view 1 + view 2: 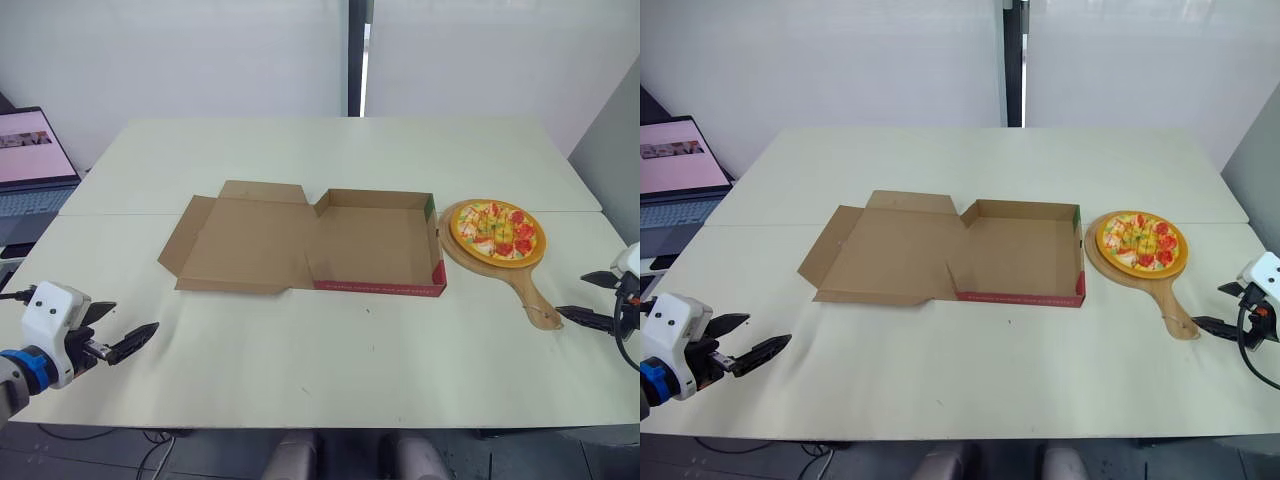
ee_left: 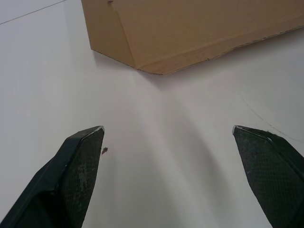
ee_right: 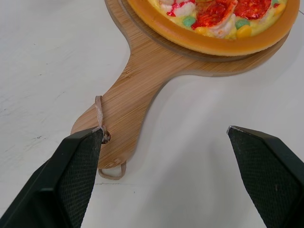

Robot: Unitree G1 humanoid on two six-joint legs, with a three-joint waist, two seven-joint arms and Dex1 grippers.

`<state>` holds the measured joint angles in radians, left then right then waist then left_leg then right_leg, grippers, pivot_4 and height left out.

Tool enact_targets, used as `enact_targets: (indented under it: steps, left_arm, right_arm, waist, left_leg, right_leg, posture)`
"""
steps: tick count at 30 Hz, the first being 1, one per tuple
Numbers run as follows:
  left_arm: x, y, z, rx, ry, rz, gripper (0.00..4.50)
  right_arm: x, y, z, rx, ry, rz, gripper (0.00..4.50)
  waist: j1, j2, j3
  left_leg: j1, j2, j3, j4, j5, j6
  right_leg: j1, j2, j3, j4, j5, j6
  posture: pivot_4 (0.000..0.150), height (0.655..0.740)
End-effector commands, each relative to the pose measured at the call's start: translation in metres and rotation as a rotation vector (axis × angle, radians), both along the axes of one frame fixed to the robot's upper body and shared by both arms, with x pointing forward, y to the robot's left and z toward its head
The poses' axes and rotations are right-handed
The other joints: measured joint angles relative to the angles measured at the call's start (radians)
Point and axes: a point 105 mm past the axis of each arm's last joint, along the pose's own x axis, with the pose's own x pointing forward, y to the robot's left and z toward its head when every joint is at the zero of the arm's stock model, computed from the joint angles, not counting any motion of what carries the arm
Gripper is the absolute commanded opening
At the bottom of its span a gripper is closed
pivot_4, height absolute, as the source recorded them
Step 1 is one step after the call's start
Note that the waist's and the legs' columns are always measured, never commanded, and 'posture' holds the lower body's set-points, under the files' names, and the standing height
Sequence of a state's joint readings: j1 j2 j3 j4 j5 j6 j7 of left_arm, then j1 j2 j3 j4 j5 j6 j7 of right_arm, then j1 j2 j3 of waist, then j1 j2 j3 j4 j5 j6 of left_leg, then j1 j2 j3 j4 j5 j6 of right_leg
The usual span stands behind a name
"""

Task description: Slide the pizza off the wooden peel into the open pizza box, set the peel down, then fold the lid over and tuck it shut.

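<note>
A: What do we see at the tabletop's (image 1: 330, 370) near left corner?
B: The left gripper (image 1: 133, 320), spread wide and empty.
A: And rightward?
B: We find the open pizza box (image 1: 370, 245) mid-table, its lid (image 1: 250, 240) lying flat. Next comes the pizza (image 1: 497, 230) on the wooden peel (image 1: 462, 252) near the right edge. The right gripper (image 1: 572, 296) is spread just beside the handle (image 1: 530, 295).

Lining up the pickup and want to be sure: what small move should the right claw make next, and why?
Probably shift the right claw sideways until the peel handle sits between its fingers, then close. The claw is open, and the handle's end lies beside one finger, off-centre; the pizza rests on the peel outside the box.
</note>
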<state>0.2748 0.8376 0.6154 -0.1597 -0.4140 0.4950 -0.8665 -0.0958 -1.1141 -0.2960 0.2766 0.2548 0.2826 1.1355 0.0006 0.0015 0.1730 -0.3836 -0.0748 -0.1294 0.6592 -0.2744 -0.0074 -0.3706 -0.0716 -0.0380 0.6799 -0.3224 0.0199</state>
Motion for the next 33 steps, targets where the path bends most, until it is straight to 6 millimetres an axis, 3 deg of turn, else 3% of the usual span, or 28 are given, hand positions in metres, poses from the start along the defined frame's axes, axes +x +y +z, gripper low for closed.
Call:
enact_targets:
  steps: [1,6,24,33]
  left_arm:
    - [0.002,0.002,0.01,0.015,-0.001,-0.018,4.5]
    - [0.001,-0.001,0.021,-0.019,-0.014,-0.088,4.5]
    - [0.001,0.005,0.033,-0.102,-0.047,-0.069,4.5]
    - [0.004,-0.032,0.057,-0.154,-0.076,-0.251,4.5]
  right_arm:
    - [0.0,-0.004,0.017,-0.019,-0.047,-0.007,4.48]
    - [-0.001,-0.008,0.022,-0.02,-0.054,-0.024,4.48]
    - [-0.001,-0.012,0.022,-0.029,-0.061,-0.041,4.48]
    - [-0.002,-0.007,0.023,-0.01,-0.081,-0.032,4.48]
  waist:
    - [0.0,0.0,0.0]
    - [0.0,0.0,0.0]
    - [0.0,0.0,0.0]
    - [-0.001,0.0,0.0]
  left_leg:
    - [0.0,0.0,0.0,0.0,0.0,0.0]
    - [0.0,0.0,0.0,0.0,0.0,0.0]
    - [0.0,0.0,0.0,0.0,0.0,0.0]
    - [0.0,0.0,0.0,0.0,0.0,0.0]
  right_leg:
    - [0.0,0.0,0.0,0.0,0.0,0.0]
    - [0.0,0.0,0.0,0.0,0.0,0.0]
    - [-0.001,0.0,0.001,0.0,0.0,0.0]
    - [-0.001,0.0,0.001,0.0,0.0,0.0]
  posture:
    - [0.15,0.74]
    - [0.15,0.74]
    - [0.15,0.74]
    - [0.15,0.74]
